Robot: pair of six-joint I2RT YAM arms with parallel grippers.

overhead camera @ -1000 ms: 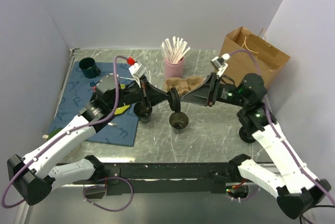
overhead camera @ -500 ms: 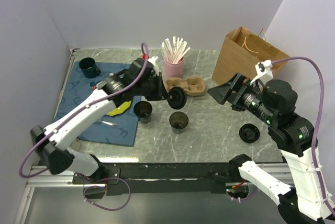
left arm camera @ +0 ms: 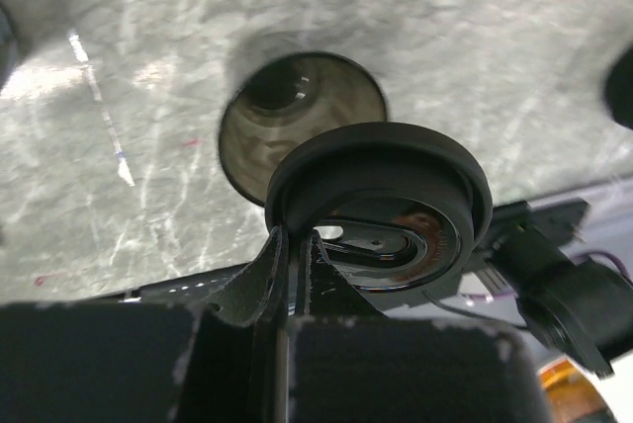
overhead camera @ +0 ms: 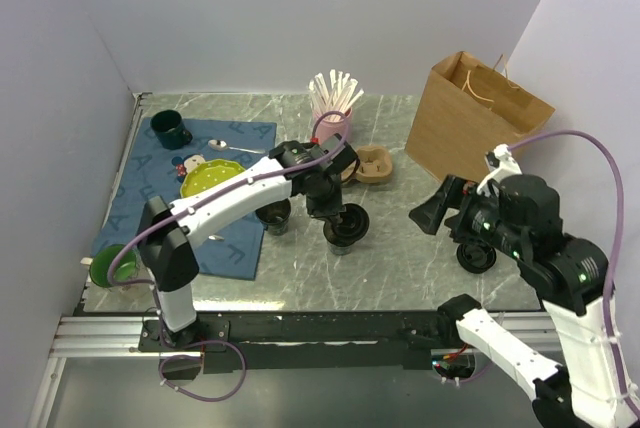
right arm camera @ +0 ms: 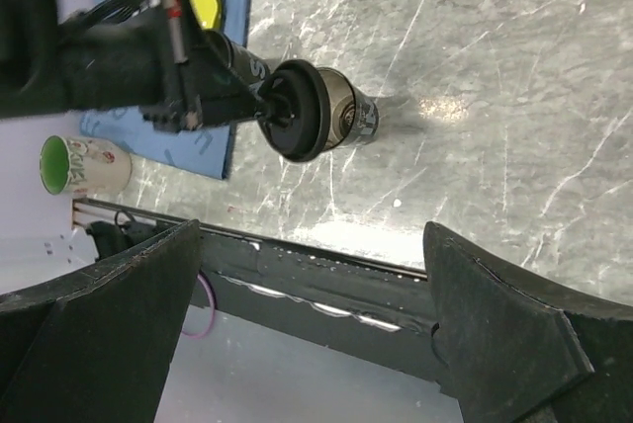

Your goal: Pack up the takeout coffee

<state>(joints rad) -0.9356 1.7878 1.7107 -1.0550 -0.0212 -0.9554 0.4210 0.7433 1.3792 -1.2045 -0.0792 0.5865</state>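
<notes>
One lid — rim pinched, seemingly tilted on edge — hangs over the cup.

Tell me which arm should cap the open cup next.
Left. Its fingers are shut on the black lid, tilted just above the open cup. The right fingers are open, empty, off to the side by the spare lid.

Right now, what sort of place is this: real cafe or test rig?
Probably a lab mock-up of a coffee counter, not a cafe: a marble-look table boxed in by plain walls, with a paper bag, cardboard cup carrier and stirrers as props.
</notes>
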